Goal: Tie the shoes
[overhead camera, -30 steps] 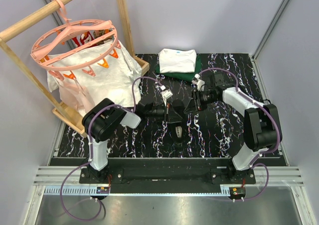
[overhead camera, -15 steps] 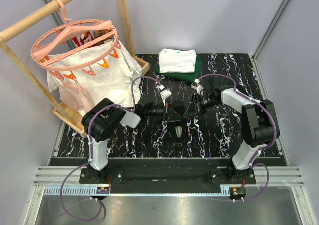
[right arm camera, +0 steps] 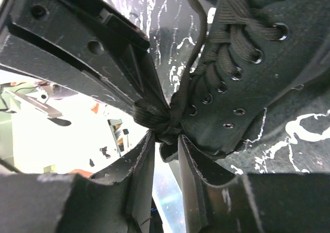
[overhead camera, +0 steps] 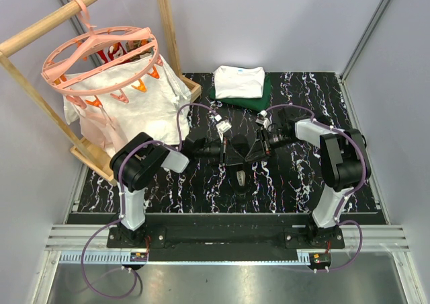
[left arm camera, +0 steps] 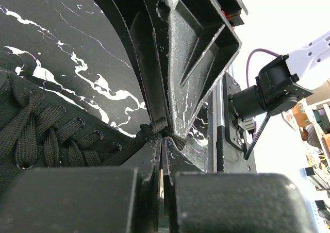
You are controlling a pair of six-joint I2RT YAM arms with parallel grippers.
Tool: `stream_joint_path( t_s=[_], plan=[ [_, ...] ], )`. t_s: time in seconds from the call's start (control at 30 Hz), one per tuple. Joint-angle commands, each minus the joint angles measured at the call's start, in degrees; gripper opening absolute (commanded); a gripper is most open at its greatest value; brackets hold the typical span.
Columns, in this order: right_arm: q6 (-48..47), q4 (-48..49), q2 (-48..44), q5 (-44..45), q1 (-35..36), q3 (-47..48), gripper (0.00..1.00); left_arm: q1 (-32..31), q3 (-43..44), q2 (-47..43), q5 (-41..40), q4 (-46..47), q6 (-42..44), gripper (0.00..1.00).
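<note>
Two grippers are crowding onto one small knot. My left gripper (left arm camera: 161,149) is clenching a strand of the laces (left arm camera: 154,127) just off the sneaker's (left arm camera: 46,135) top eyelets. My right gripper (right arm camera: 166,143) is pinching the bunched knot itself from the sneaker's other side, jaws nearly closed around it. Both are pressing nose to nose over the sneaker's laced end, and the sneaker is lying on the marbled table (overhead camera: 295,183), just nearer the arm bases than the grippers. Folded clothes (overhead camera: 238,81) are sitting well beyond the sneaker.

I am judging three risks. The thin lace could slip from my pads if I pull hard. An uneven pull could drag or tip the light sneaker rather than tighten the knot. And with my fingers this close, they could be jamming against each other, or drawing a loop straight through.
</note>
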Motion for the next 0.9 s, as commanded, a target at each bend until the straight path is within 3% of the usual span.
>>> stream_joint_path(
  t_s=[0.0, 0.2, 0.3, 0.33, 0.43, 0.73, 0.83, 0.87],
  plan=[
    [-0.6, -0.8, -0.1, -4.3, 0.0, 2.2, 0.35, 0.2, 1.2, 0.4, 0.2, 3.2, 0.6, 0.0],
    [-0.2, -0.9, 1.6, -4.0, 0.1, 2.6, 0.31, 0.3, 1.2, 0.4, 0.1, 3.1, 0.6, 0.0],
    [-0.5, -1.1, 1.8, -3.9, 0.2, 2.8, 0.21, 0.4, 1.4, 0.3, 0.1, 3.0, 0.5, 0.0],
    [-0.5, -1.2, 1.8, -3.3, 0.0, 2.8, 0.12, 0.4, 1.4, 0.3, 0.0, 3.0, 0.5, 0.01],
    [-0.7, -1.2, 1.8, -2.0, 0.1, 2.9, 0.0, 0.4, 1.1, 0.0, 0.0, 3.0, 0.6, 0.02],
    [-1.8, -1.3, 0.7, 0.5, 0.1, 3.3, 0.0, 2.3, -0.4, -1.8, 0.2, 2.1, 1.8, 0.07],
    [-2.1, -1.2, 0.3, 1.1, 0.1, 3.5, 0.0, 2.5, -1.0, -3.1, 0.6, 2.5, 1.7, 0.13],
    [-2.3, -1.2, 0.2, 1.3, 0.1, 3.5, 0.0, 2.6, -1.6, -3.6, 1.0, 2.4, 1.7, 0.21]
  ],
)
